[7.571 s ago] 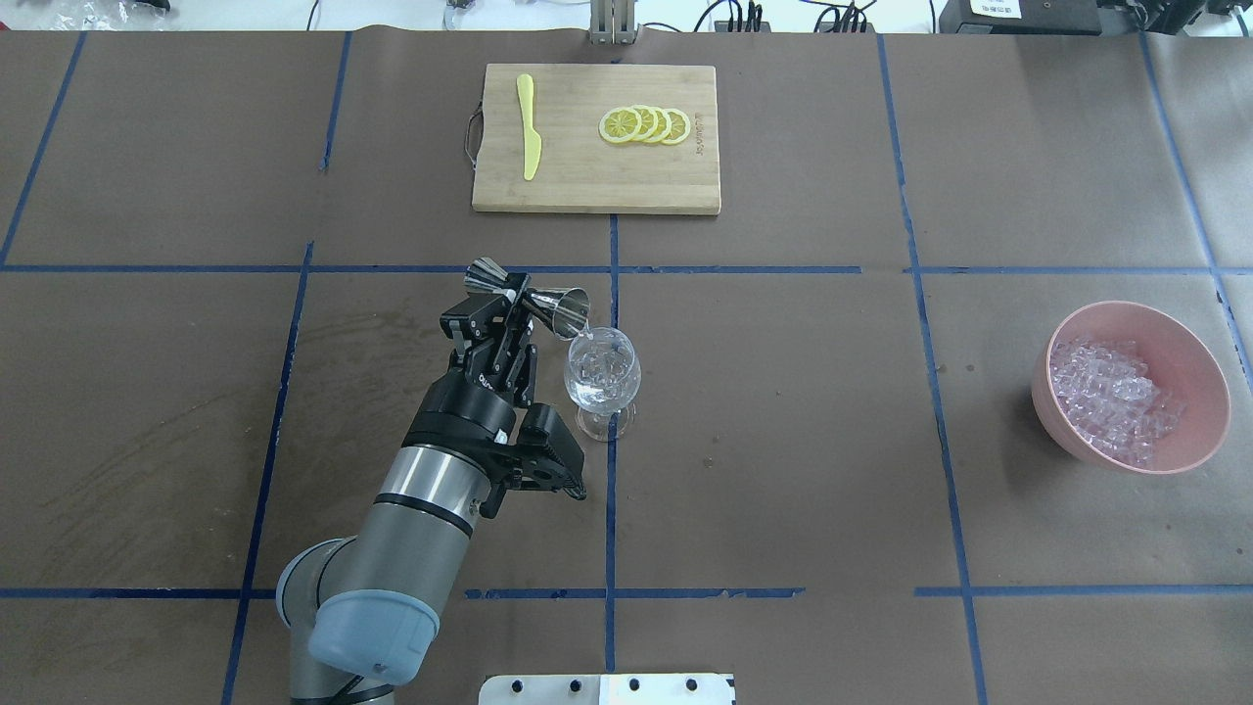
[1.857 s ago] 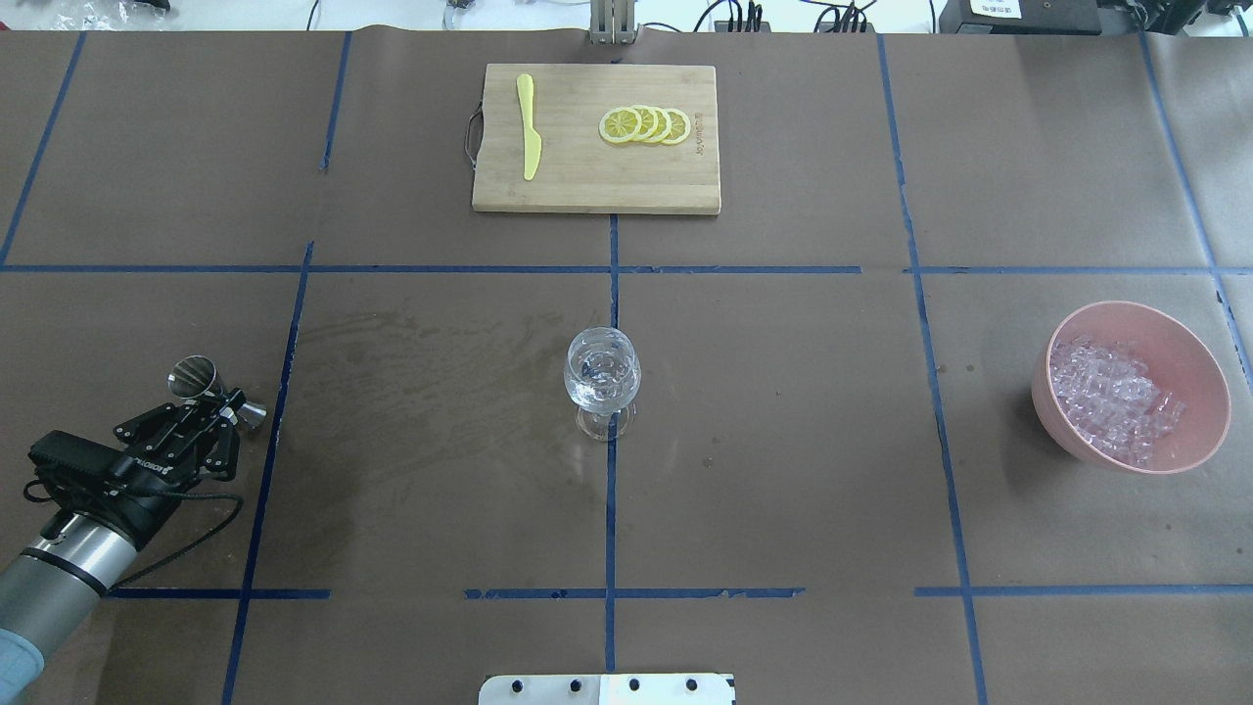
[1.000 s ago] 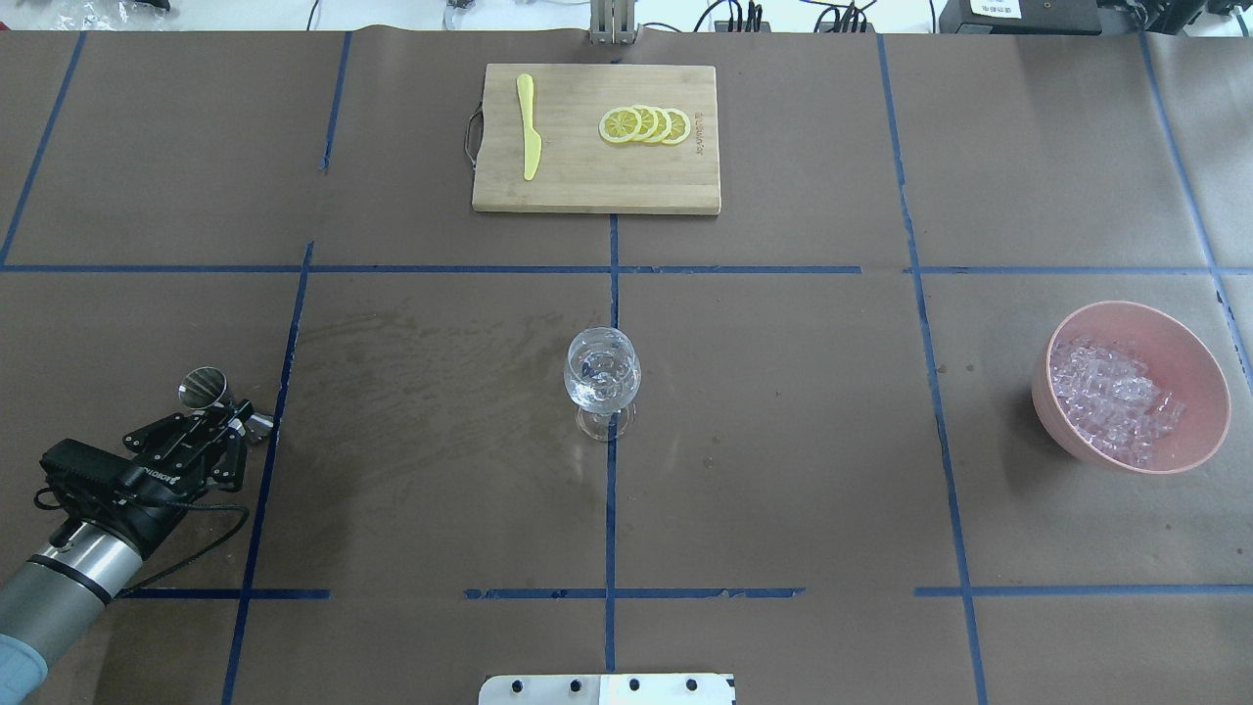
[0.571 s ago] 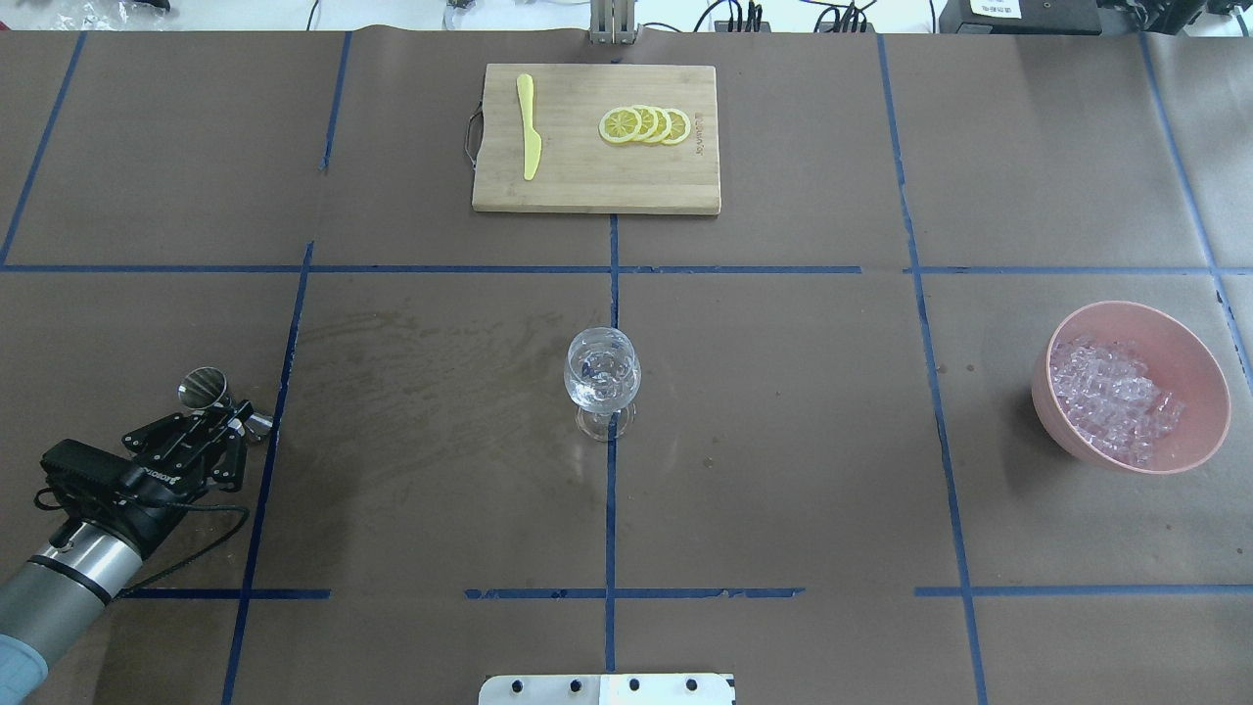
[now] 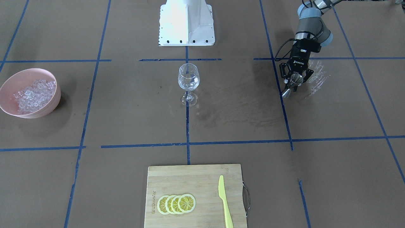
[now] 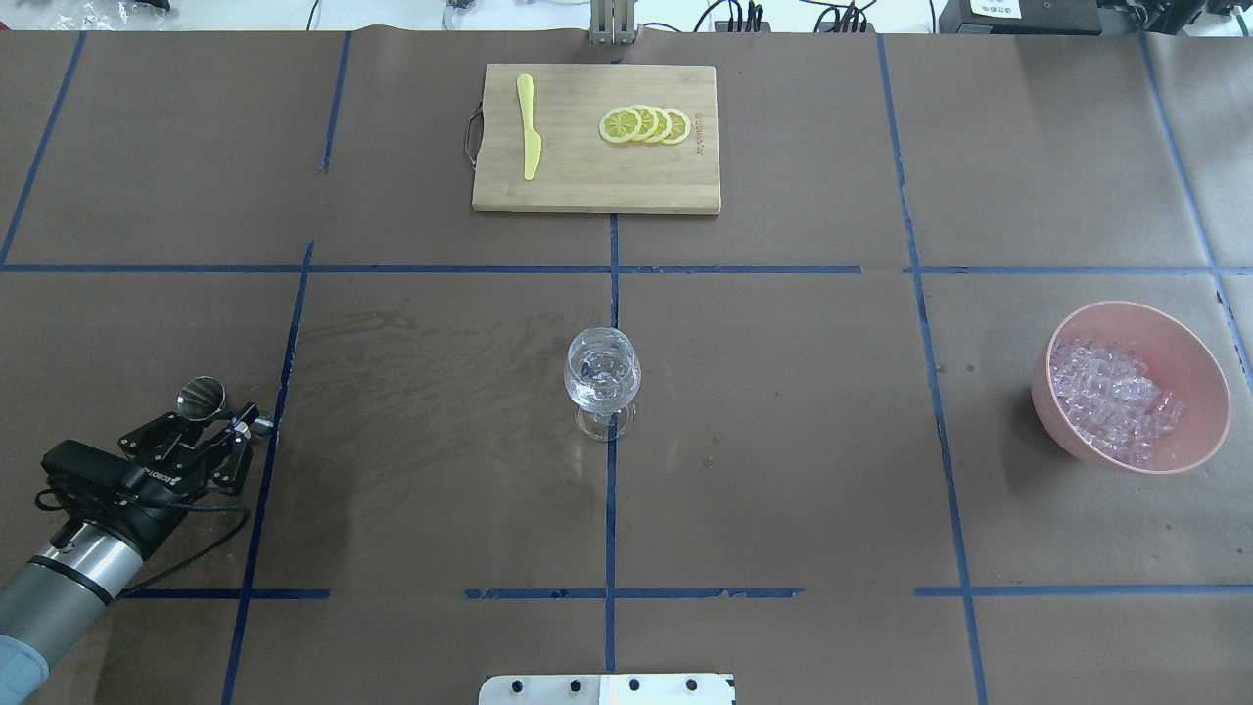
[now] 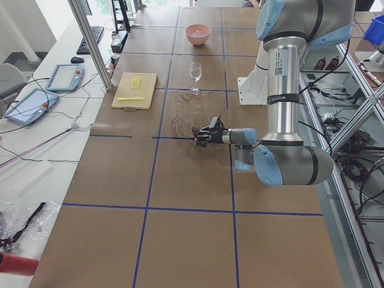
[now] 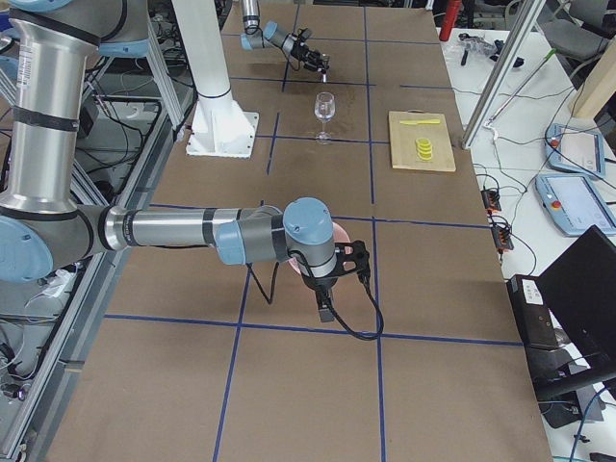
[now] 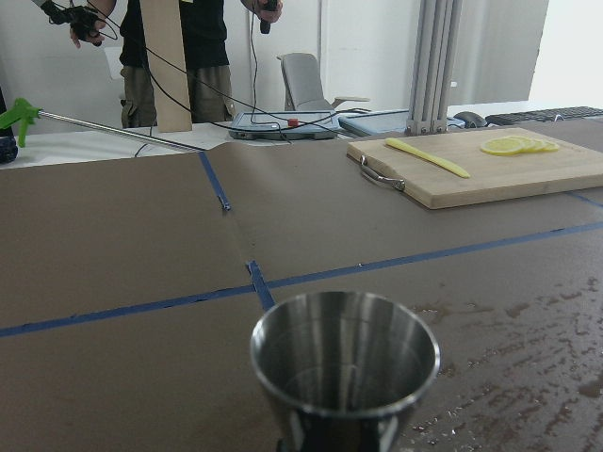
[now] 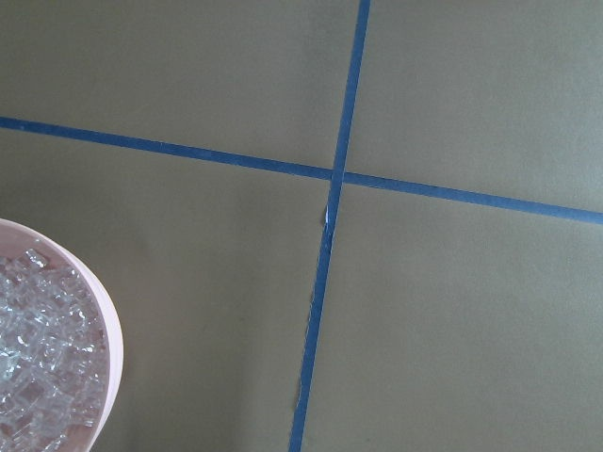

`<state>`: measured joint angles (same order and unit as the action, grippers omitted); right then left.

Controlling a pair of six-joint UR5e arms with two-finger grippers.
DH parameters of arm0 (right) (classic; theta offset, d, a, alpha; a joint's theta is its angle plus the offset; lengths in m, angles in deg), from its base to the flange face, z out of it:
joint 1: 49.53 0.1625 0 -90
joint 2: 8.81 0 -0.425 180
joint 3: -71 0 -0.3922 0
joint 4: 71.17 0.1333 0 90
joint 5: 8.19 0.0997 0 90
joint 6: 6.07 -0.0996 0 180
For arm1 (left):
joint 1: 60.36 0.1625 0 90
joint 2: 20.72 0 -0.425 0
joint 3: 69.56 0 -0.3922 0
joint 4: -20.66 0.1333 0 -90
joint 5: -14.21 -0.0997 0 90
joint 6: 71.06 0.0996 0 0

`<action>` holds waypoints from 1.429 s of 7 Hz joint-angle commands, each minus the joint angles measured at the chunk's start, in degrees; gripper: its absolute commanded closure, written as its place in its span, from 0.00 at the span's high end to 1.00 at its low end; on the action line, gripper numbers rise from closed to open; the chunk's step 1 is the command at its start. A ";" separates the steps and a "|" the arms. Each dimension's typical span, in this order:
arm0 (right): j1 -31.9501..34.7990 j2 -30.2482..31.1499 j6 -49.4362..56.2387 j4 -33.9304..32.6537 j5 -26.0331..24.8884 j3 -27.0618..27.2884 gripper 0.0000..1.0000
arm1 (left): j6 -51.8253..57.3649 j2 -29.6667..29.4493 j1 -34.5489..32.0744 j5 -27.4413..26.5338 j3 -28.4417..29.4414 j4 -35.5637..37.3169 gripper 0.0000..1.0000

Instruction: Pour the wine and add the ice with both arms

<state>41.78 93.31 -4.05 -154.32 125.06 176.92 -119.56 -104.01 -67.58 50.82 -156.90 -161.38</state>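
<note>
My left gripper (image 6: 235,419) is opening around the waist of a steel jigger (image 6: 201,399) at the table's left side; it also shows in the front view (image 5: 292,86). The jigger's cup (image 9: 344,363) stands upright and shows at the lower middle of the left wrist view. The clear wine glass (image 6: 602,377) stands at the table's middle with clear contents. The ice (image 6: 1111,397) is heaped in a pink bowl (image 6: 1212,377) at the right. My right gripper (image 8: 325,303) hangs over that bowl, wide open. The right wrist view shows the ice (image 10: 38,367) at lower left.
A wooden cutting board (image 6: 587,186) with lemon slices (image 6: 646,124) and a yellow knife (image 6: 529,127) lies at the far middle. A wet patch (image 6: 411,372) marks the paper between the jigger and the glass. The white base block (image 5: 186,22) is at the robot's side.
The left arm tipped the jigger over the glass, then carried it back to the left side. In the last second the jigger has sunk slightly. Glass and bowl have not moved.
</note>
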 commanded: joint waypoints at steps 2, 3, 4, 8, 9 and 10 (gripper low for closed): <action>0.00 -0.08 0.00 0.00 0.00 0.08 1.00 | 0.07 0.06 -0.08 -0.48 -0.29 -0.33 1.00; 0.00 -0.08 0.00 0.00 0.00 0.08 1.00 | 0.24 0.06 -0.08 -3.18 -0.55 -0.33 1.00; 0.00 -0.08 0.00 0.00 0.00 0.08 1.00 | 0.51 0.14 -0.25 -4.08 -1.60 -0.42 1.00; 0.00 -0.08 0.00 0.00 0.00 0.08 1.00 | 13.83 0.06 -0.26 -9.01 -3.72 -12.60 1.00; 0.00 -0.16 0.00 0.00 0.00 0.08 1.00 | 15.52 -0.03 -1.04 -8.58 -3.98 -13.42 1.00; 0.00 -0.25 0.00 0.00 0.00 0.08 1.00 | 15.97 0.14 -3.48 -5.27 -4.16 -13.34 1.00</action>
<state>41.78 93.15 -4.05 -154.32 125.05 177.00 -105.13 -103.95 -68.96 42.98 -160.82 -173.84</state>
